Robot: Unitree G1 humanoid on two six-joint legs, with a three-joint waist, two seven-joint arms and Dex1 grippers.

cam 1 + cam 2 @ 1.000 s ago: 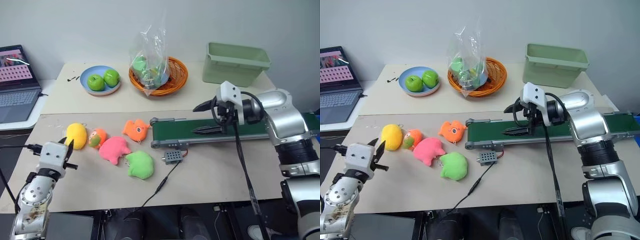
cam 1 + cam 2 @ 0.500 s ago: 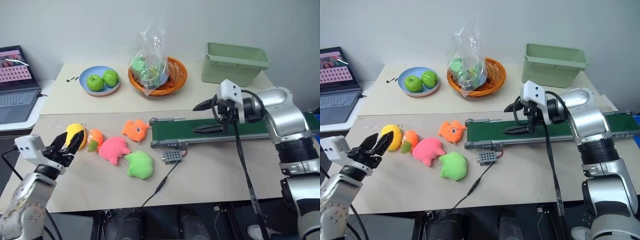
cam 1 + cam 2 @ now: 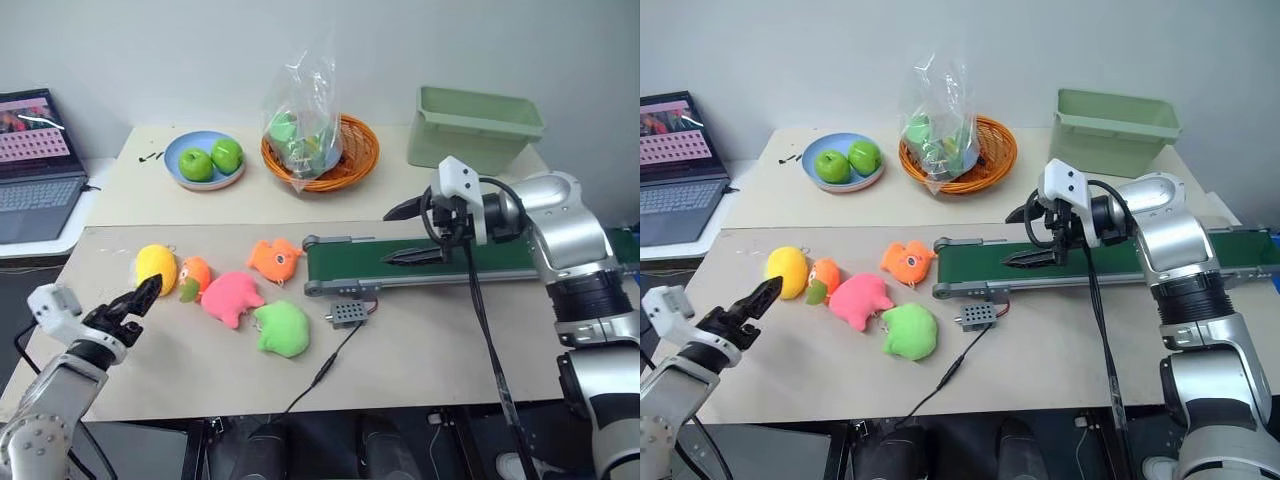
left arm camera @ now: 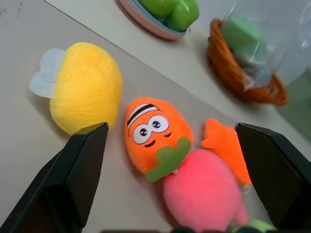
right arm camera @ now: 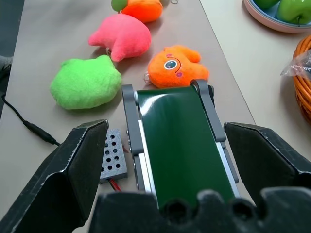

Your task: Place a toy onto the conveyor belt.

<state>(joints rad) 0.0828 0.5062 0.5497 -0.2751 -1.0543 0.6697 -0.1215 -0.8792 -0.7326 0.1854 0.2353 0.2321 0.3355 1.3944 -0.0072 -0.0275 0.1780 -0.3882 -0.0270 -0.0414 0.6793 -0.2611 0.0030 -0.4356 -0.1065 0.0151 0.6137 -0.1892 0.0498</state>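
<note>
The toy (image 3: 155, 268), a yellow lemon-shaped plush, lies on the counter (image 3: 420, 370) near its left edge, the leftmost of a loose row of plushes. Just beside it sits a round orange plush (image 3: 193, 275) with a face and green leaf, then a pink plush (image 3: 232, 298), a green plush (image 3: 281, 329) toward the front edge, and an orange fish (image 3: 273, 257) next to the belt's end. The belt (image 3: 420, 262) runs from mid-counter toward the right edge and carries nothing.

The left hand (image 3: 135, 303) hangs low by the front left corner, its two fingers spread wide and empty, pointing at the toy from just short of it. In the left wrist view the toy (image 4: 85, 99) sits toward one finger (image 4: 68, 179), with the orange plush (image 4: 155, 138) nearer the centre of the gap. The right hand (image 3: 405, 233) hovers over the belt's near end, fingers apart, gripping nothing.

This looks like the approach before the grasp. The next move probably calls for shifting the left hand toward the toy so it sits between the fingers, advancing, and closing without catching the orange plush beside it.
</note>
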